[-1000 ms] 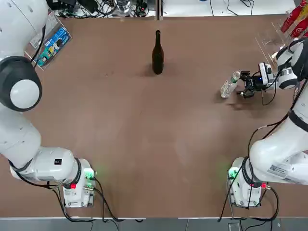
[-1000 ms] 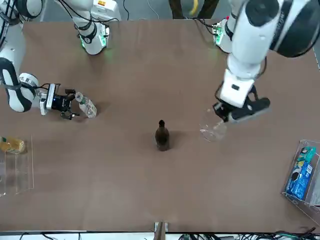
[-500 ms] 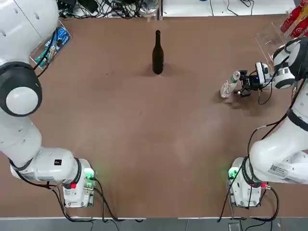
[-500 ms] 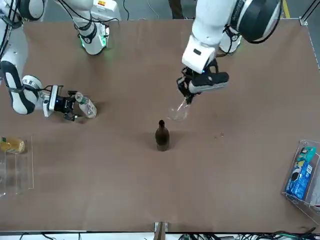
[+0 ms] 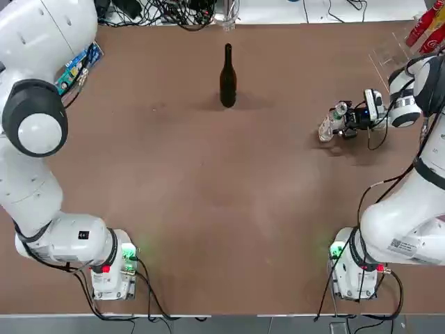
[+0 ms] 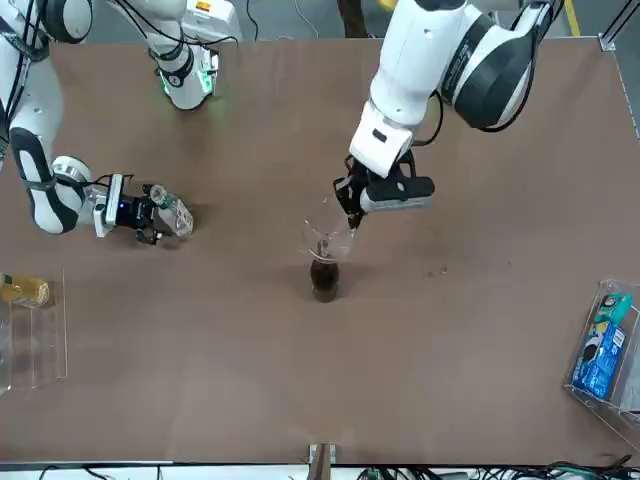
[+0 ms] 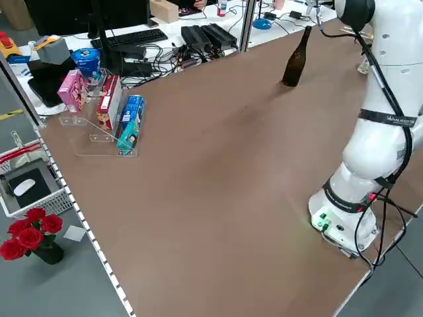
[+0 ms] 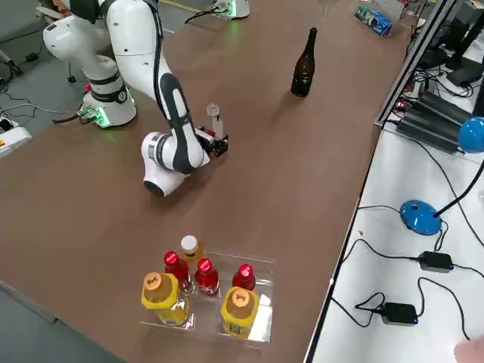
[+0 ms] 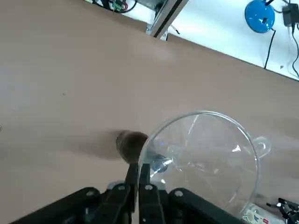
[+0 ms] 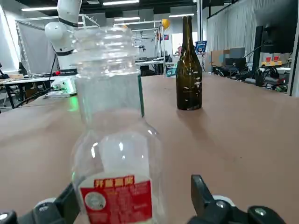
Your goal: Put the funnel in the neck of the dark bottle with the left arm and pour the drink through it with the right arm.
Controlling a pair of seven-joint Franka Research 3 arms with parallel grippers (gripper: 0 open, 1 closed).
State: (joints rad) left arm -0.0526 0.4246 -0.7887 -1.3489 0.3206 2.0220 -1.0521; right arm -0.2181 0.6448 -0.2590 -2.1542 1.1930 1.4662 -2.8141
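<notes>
The dark bottle stands on the desk, its neck overlapped from the front by the funnel, whose rim the left pincer grips. The right pincer stands wide around the clear bottle, well apart from the dark one.

funnel: clear, held aloft, wide mouth up | dark bottle: slim, upright on worktop | drink: clear, red-labelled, upright
</notes>
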